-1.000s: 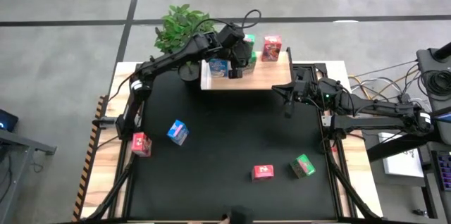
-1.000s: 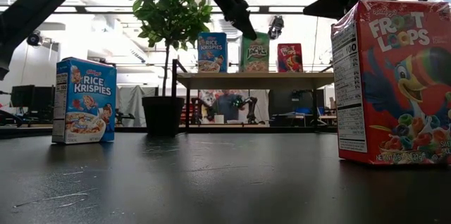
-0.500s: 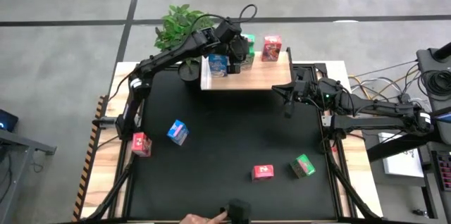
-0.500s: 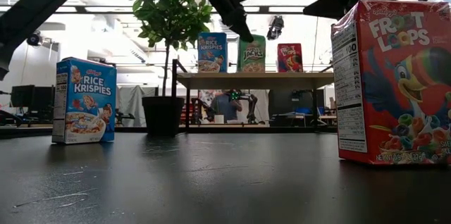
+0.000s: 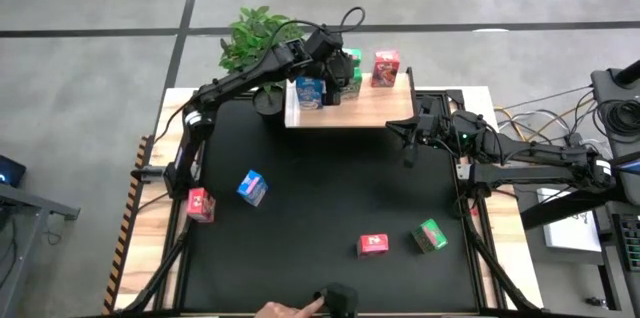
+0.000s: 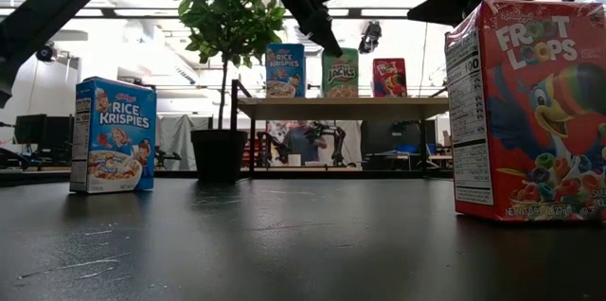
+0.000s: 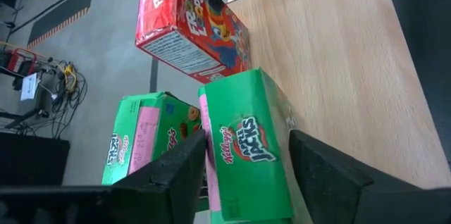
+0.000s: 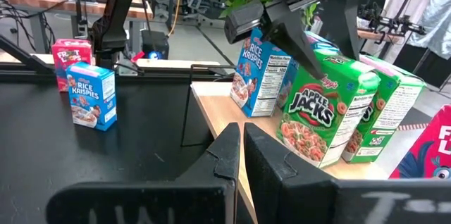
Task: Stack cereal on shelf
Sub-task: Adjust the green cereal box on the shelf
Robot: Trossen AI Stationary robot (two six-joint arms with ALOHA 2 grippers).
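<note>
The light wooden shelf (image 5: 375, 108) stands at the table's far side. On it stand two blue cereal boxes (image 5: 308, 91), two green ones (image 5: 355, 83) (image 5: 352, 58) and a red one (image 5: 386, 68). My left gripper (image 7: 246, 146) reaches down over the shelf, open. Its fingers stand on either side of the nearer green box (image 7: 250, 146), which rests upright on its base. My right gripper (image 5: 408, 143) hangs shut over the table's right side and holds nothing. Several more cereal boxes stand on the black table: blue (image 5: 252, 187), red (image 5: 200, 203), red (image 5: 373, 245), green (image 5: 430, 235). My left gripper straddles the upper part of the nearer green box, one finger (image 7: 187, 164) at its broad front and the other (image 7: 310, 164) at its broad back. The fingers slant down from the table's left. I cannot tell whether they touch the box.
A potted plant (image 5: 255, 43) stands just left of the shelf, behind my left arm. A person's hand (image 5: 290, 308) and a dark object (image 5: 340, 300) show at the table's near edge. The middle of the black table lies bare between the loose boxes.
A person's hand has come into view at the table's near edge, beside the dark object.
</note>
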